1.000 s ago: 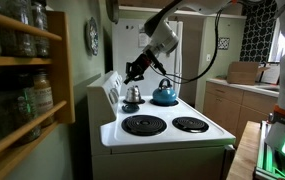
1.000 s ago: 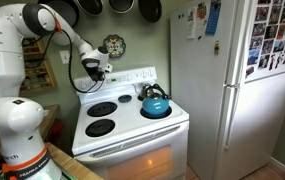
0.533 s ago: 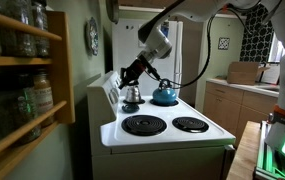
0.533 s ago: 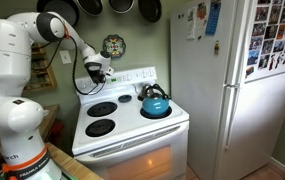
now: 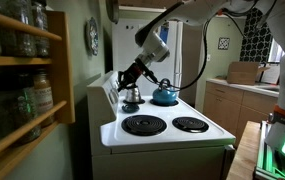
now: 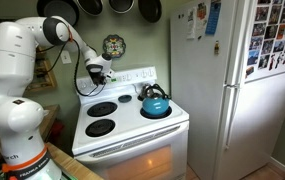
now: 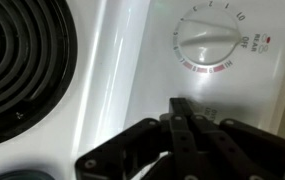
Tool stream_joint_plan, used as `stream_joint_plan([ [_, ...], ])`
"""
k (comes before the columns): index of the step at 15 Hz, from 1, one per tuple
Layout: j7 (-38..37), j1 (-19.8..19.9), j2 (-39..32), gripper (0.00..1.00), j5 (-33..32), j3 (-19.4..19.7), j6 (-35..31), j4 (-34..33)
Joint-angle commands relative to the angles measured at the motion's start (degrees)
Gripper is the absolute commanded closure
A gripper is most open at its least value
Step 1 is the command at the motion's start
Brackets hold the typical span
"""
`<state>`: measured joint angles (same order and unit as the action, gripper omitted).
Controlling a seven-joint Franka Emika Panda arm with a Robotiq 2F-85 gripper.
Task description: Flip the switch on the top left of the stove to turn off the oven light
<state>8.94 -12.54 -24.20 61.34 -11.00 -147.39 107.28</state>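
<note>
The white stove (image 5: 167,130) (image 6: 132,132) with black coil burners shows in both exterior views; light glows in its oven window (image 6: 142,165). My gripper (image 5: 124,75) (image 6: 95,72) is at the left end of the raised back control panel (image 6: 132,77). In the wrist view the gripper (image 7: 180,104) is shut, fingertips together and pressed against the white panel (image 7: 122,50) just below a round white knob (image 7: 209,42). The switch itself is hidden behind the fingers. A coil burner (image 7: 22,60) lies at the left.
A blue kettle (image 5: 164,94) (image 6: 155,102) sits on a front burner. A small metal pot (image 5: 131,95) stands near the gripper. A white fridge (image 6: 237,90) stands beside the stove. Wooden shelves with jars (image 5: 22,80) flank it. Pans (image 6: 122,6) hang above.
The gripper has moved a little down and in toward the control panel and now rests against it. The oven light still glows.
</note>
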Motion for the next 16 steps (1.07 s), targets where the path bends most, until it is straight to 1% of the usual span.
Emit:
stream_joint_plan([
  [1, -1.7, 0.2, -1.9, 1.0, 0.5, -1.0, -1.4, -1.6],
  [16, -4.7, 0.3, -0.1, 1.0, 0.6, -0.8, -1.4, 0.1],
])
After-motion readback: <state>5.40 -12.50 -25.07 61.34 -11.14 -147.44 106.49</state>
